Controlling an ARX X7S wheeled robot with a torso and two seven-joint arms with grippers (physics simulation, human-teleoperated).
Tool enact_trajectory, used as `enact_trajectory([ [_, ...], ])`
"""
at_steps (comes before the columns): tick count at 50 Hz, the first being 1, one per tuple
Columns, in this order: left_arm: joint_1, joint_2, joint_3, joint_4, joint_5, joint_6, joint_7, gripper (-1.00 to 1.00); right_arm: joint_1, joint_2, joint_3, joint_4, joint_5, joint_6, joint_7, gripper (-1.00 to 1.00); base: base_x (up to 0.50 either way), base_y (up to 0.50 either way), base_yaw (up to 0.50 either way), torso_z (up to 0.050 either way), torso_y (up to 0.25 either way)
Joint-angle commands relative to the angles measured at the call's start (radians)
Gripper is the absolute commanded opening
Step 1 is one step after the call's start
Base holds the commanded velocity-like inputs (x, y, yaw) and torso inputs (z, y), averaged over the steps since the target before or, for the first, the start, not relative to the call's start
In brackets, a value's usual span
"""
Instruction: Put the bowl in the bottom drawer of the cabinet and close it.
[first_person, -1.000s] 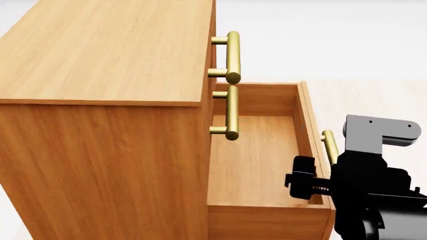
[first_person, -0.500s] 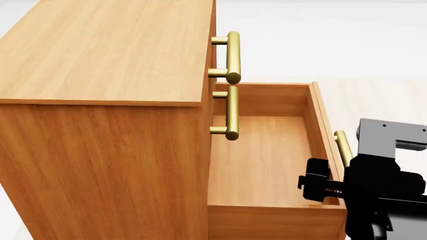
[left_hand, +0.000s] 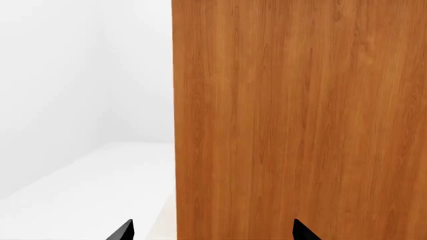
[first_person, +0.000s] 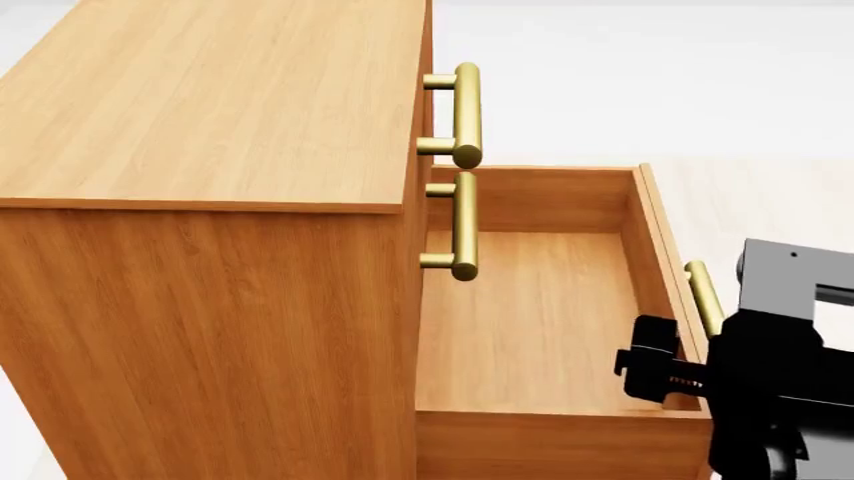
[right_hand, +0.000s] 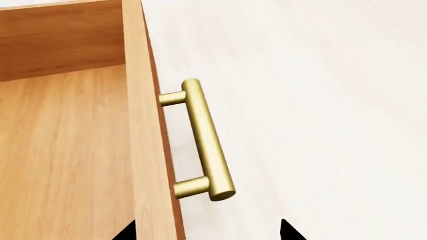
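Honey-brown wood: the bottom drawer (first_person: 534, 320) stands pulled out, bare inside. Your right gripper (right_hand: 208, 231) straddles its front panel and brass handle (right_hand: 205, 142), fingers spread. Your left gripper (left_hand: 212, 232) gapes at the cabinet (left_hand: 300, 120).

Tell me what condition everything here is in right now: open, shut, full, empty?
Bottom drawer: pulled open, nothing visible inside.
Two upper drawers: shut.
Bottom drawer's handle: not clamped; the fingertips straddle it and the front panel.
Right gripper: open.
Left gripper: open, holding nothing, facing the cabinet.
Bowl: not in view.
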Motion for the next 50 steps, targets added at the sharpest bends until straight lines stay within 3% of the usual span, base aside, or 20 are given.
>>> enact_trajectory([
  [1,0.001,-0.003,0.001,0.000,-0.004,0.003,-0.005,1.00,-0.002,0.023,0.007,0.030,-0.067,-0.009,0.018,1.00,0.00,0.00,0.00,0.000,0.000],
  [28,-0.001,-0.009,0.006,0.001,-0.005,0.002,-0.015,1.00,-0.098,0.055,0.007,-0.203,-0.041,-0.171,-0.049,1.00,0.00,0.00,0.00,0.000,0.000],
  [37,-0.002,-0.011,0.009,-0.002,-0.004,0.004,-0.017,1.00,-0.125,0.060,0.038,-0.285,-0.080,-0.250,0.019,1.00,0.00,0.00,0.00,0.000,0.000],
  [39,-0.003,-0.012,0.010,0.000,-0.003,0.002,-0.018,1.00,-0.111,0.054,0.065,-0.287,-0.052,-0.188,0.027,1.00,0.00,0.00,0.00,0.000,0.000],
  [50,-0.007,-0.016,0.012,-0.001,-0.008,0.000,-0.020,1.00,-0.105,0.060,0.092,-0.291,-0.080,-0.195,0.088,1.00,0.00,0.00,0.00,0.000,0.000],
])
